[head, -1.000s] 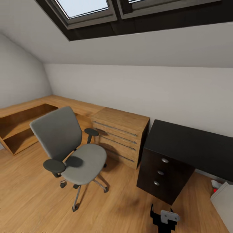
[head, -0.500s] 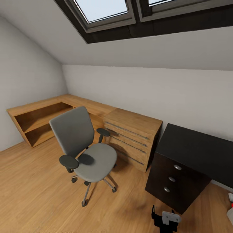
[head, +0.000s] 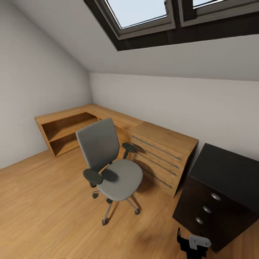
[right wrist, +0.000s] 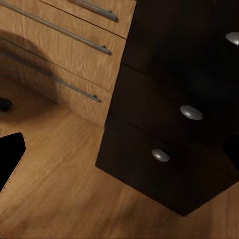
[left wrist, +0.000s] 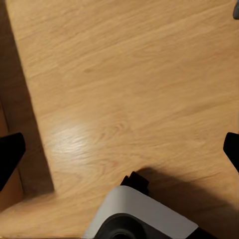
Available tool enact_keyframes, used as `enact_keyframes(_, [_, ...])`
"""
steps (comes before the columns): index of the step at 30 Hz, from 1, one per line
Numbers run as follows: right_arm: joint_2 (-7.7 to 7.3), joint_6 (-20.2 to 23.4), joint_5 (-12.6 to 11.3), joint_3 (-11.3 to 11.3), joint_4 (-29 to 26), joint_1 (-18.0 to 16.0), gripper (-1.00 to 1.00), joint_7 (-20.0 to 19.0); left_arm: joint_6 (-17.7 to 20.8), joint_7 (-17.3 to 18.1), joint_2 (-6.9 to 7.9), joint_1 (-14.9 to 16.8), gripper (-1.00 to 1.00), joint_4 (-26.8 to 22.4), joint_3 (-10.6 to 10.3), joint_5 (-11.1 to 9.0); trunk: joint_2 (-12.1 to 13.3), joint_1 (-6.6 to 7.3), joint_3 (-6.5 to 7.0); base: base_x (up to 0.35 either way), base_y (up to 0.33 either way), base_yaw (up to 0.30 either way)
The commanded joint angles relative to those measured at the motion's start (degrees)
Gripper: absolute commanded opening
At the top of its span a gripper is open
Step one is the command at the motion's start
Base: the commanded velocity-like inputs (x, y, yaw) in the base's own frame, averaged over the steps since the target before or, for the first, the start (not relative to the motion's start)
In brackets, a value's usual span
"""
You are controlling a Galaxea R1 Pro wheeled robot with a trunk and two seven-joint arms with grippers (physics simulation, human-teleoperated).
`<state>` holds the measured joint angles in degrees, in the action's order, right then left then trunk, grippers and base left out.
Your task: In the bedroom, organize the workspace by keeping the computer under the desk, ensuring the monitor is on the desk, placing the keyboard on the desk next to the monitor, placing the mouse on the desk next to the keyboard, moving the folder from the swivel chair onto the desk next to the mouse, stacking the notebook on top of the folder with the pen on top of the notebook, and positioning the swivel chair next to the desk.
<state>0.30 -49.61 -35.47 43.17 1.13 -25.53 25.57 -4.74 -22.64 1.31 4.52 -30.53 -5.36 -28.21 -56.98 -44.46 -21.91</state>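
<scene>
One swivel chair (head: pixel 109 167) sits empty-seated left of the black table (head: pixel 225 176); right claw (head: pixel 192 244) nearer, both claws spread wide, holding nothing.

Black gripper (head: pixel 190 248), white-grey wrist housing, black fingertips (left wrist: pixel 10 157).

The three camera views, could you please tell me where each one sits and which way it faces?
Head view: high on the robot, looking down at the swivel chair, wood drawer unit and desk; a gripper shows low.
Left wrist view: on the left arm, facing down at the wood floor; dark fingertips at the edges.
Right wrist view: on the right arm, facing the desk's drawer block.
Head and right wrist views share the desk drawers and wood drawer unit.
</scene>
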Motion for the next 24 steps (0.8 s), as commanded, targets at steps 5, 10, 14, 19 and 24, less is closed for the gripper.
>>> enact_keyframes(5, [-2.48, 1.4, -0.5, 0.1, 0.1, 0.0, 1.00, -3.5, -0.4, 4.2, 4.97, 0.0, 1.00, 0.4, -0.4, -0.6, 2.0, 1.10, 0.82, 0.000, 0.000, 0.279])
enact_keyframes(10, [-2.75, 6.1, -0.6, 0.1, 0.1, 0.0, 1.00, -5.7, -0.4, 8.5, 5.78, 0.0, 1.00, 1.5, -0.4, -0.6, 4.0, 2.20, 1.61, 0.000, 0.000, 0.279])
enact_keyframes(14, [-2.85, 6.9, -0.6, 0.2, 0.1, 0.0, 1.00, -6.1, -0.4, 9.3, 5.46, 0.0, 1.00, 2.6, -0.6, -0.5, 5.6, 3.08, 2.22, 0.000, 0.000, 0.279])
enact_keyframes(19, [-2.78, 7.1, -0.6, 0.3, 0.1, 0.0, 1.00, -6.1, -0.9, 9.4, 5.39, 0.0, 1.00, 2.8, -0.7, -0.4, 6.4, 3.52, 2.45, 0.000, 0.000, 0.279])
enact_keyframes(24, [-2.53, 7.1, -0.6, 0.5, 0.1, 0.0, 1.00, -6.1, -11.8, 9.3, 5.26, 0.0, 1.00, 4.8, -3.4, -0.5, 6.4, 3.52, 2.32, 0.000, 0.000, 0.279])
